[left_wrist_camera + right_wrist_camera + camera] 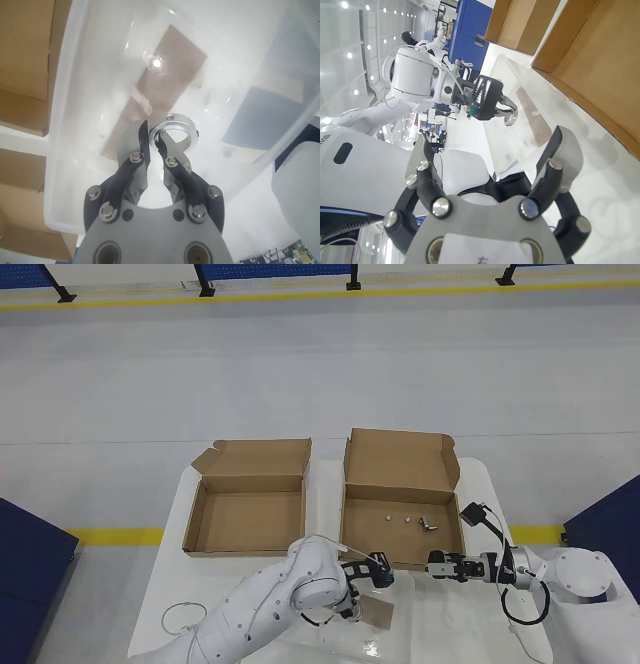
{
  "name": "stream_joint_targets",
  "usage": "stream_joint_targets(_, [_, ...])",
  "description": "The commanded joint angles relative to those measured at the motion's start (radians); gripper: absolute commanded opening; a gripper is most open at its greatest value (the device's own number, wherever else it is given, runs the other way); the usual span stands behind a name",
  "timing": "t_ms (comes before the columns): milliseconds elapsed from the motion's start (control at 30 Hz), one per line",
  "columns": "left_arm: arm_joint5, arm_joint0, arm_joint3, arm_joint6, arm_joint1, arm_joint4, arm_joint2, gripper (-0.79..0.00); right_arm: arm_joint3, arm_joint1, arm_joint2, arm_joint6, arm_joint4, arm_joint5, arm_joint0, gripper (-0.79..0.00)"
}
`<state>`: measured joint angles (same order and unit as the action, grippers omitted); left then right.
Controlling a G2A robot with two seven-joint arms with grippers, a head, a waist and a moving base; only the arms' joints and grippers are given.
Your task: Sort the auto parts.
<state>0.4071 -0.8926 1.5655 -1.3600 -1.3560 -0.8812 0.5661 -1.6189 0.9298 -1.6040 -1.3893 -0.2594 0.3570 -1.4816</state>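
Silver metal ring (186,125) hangs pinched by its rim in the left gripper (152,135), whose jaws are narrow, above a clear plastic bin (57,125) with one brown card (172,72) on its floor. The left wrist view shows the ring's threaded hole, and the right wrist view shows it edge-on. The right gripper (490,136) gapes wide near the bin's corner; the label on its plate is cut off and unreadable. Two cardboard boxes stand on the white desk (325,514): the left box (245,524) and the right box (380,539), where three small parts (407,519) lie.

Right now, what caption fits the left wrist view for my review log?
Left end effector pinches a silver collar ring by its rim over a clear bin holding a cardboard strip.
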Motion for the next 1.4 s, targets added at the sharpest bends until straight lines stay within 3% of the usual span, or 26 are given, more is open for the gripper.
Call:
stream_joint_targets(0, [0.046,-0.023,0.035,0.003,0.018,0.024,0.038,-0.785,0.000,0.000,0.000,0.000,0.000,0.000,0.000,0.000])
stream_joint_targets(133, [0.105,-0.058,0.092,0.052,0.055,0.068,0.083,-0.785,0.000,0.000,0.000,0.000,0.000,0.000,0.000,0.000])
stream_joint_targets(367, [0.105,-0.058,0.092,0.052,0.055,0.068,0.083,-0.785,0.000,0.000,0.000,0.000,0.000,0.000,0.000,0.000])
stream_joint_targets(433, [0.125,-0.079,0.080,0.143,0.060,0.104,0.111,-0.785,0.000,0.000,0.000,0.000,0.000,0.000,0.000,0.000])
stream_joint_targets(633, [0.365,-0.177,0.081,0.312,0.125,0.226,0.288,-0.785,0.000,0.000,0.000,0.000,0.000,0.000,0.000,0.000])
stream_joint_targets(833, [0.597,-0.257,0.091,0.544,0.211,0.249,0.370,-0.785,0.000,0.000,0.000,0.000,0.000,0.000,0.000,0.000])
stream_joint_targets(1133, [0.605,-0.237,0.173,0.633,0.312,0.433,0.342,-0.785,0.000,0.000,0.000,0.000,0.000,0.000,0.000,0.000])
stream_joint_targets(1367, [0.605,-0.231,0.183,0.643,0.318,0.430,0.339,-0.785,0.000,0.000,0.000,0.000,0.000,0.000,0.000,0.000])
